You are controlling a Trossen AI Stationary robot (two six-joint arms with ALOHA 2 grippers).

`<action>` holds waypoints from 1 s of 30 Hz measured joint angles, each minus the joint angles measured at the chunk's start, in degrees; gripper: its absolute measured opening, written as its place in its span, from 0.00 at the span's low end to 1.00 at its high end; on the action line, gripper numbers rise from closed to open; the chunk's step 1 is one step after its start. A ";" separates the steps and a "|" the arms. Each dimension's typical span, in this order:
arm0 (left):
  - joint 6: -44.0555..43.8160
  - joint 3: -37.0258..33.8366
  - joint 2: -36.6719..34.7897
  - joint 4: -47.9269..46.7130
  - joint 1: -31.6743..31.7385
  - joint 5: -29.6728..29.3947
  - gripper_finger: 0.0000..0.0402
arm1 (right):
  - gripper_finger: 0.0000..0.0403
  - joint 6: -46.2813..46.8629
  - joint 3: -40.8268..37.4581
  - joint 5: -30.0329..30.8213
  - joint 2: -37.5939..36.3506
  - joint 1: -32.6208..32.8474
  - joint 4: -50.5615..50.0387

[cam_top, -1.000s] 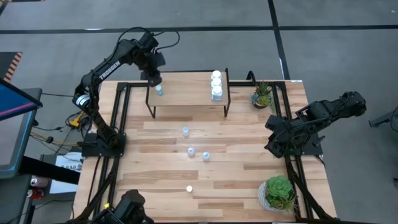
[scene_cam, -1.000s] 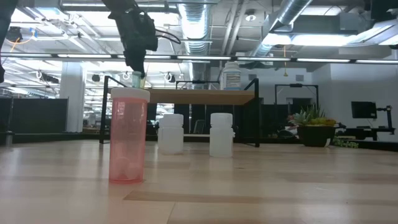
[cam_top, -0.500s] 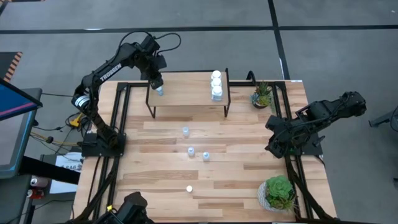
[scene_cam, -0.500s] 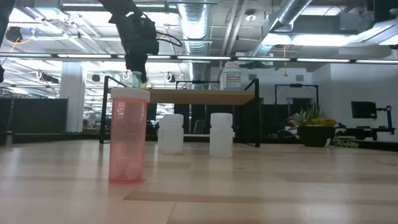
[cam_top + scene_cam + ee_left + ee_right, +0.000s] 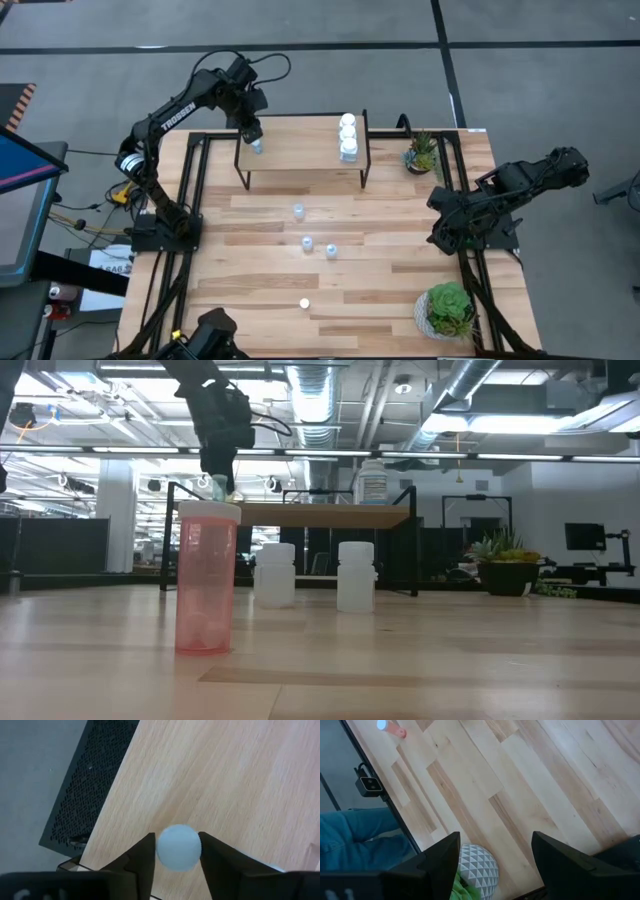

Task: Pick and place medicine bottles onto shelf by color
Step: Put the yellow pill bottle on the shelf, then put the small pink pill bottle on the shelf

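The shelf (image 5: 300, 150) stands at the table's far side. A pale-blue bottle (image 5: 179, 847) stands on its left end, its base on the board. My left gripper (image 5: 252, 135) points steeply down over it, open, with one finger close on each side of the cap. Three white bottles (image 5: 347, 135) stand in a row on the shelf's right end. Three small bottles (image 5: 307, 243) stand on the table's middle. A pink bottle (image 5: 207, 580) with a white cap stands near the front edge. My right gripper (image 5: 495, 855) waits open at the table's right edge. My left gripper's fingers (image 5: 142, 857) come from above and flank the bottle's cap (image 5: 162, 851) on two opposite sides. Whether they touch the cap, I cannot tell. The bottle stands upright on the shelf board (image 5: 220, 780).
A small potted plant (image 5: 423, 152) stands at the far right beside the shelf. A larger one (image 5: 447, 308) in a white pot sits at the near right, just below my right gripper. Black frame rails (image 5: 195, 190) run along the table's left and right sides.
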 joint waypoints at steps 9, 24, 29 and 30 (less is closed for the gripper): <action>-0.04 -0.04 0.02 0.77 -0.02 -0.73 0.47 | 0.67 -0.15 0.00 -0.17 0.00 0.00 0.00; -2.54 14.05 -0.01 -3.55 -2.90 2.56 0.49 | 0.67 0.07 0.00 -0.42 0.00 0.00 -0.02; -4.68 19.56 -0.02 -9.36 -8.95 5.09 0.46 | 0.67 0.04 0.00 -0.46 0.00 0.00 -0.02; -5.06 20.33 -0.03 -10.68 -10.55 5.11 0.45 | 0.67 0.04 0.00 -0.45 0.00 -0.01 -0.01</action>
